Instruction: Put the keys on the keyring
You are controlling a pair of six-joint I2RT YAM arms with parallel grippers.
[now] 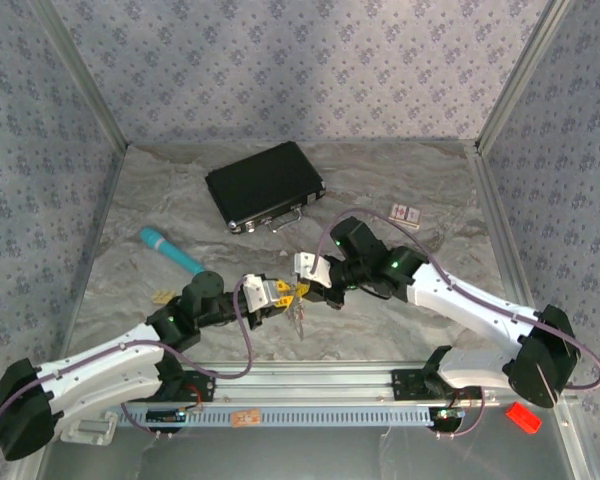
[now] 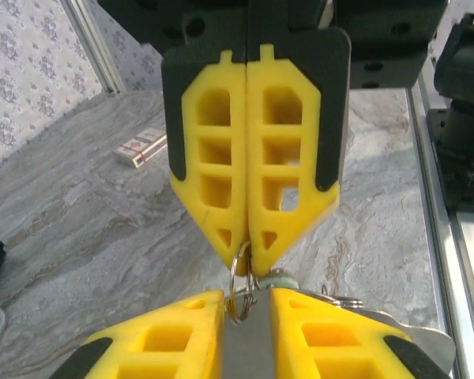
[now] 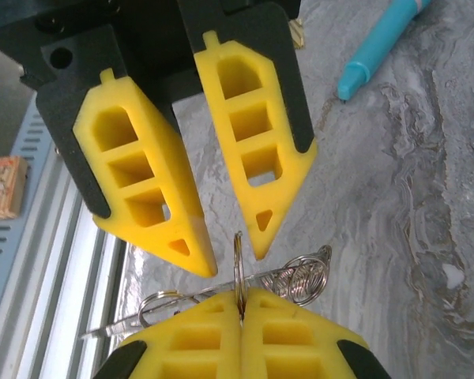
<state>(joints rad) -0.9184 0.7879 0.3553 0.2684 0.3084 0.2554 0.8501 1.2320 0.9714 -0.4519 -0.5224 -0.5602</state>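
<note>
My two grippers meet above the table's near middle. My right gripper is shut on a thin metal ring, the keyring, which it holds edge-on. The ring's upper arc rises between the tips of my left gripper, whose jaws stand a little apart on either side of it. A silvery key and a cluster of small wire rings hang at the held ring. In the top view they dangle as a small bundle.
A black flat case lies at the back. A teal stick is on the left. A small card box sits back right. The metal rail runs along the near edge.
</note>
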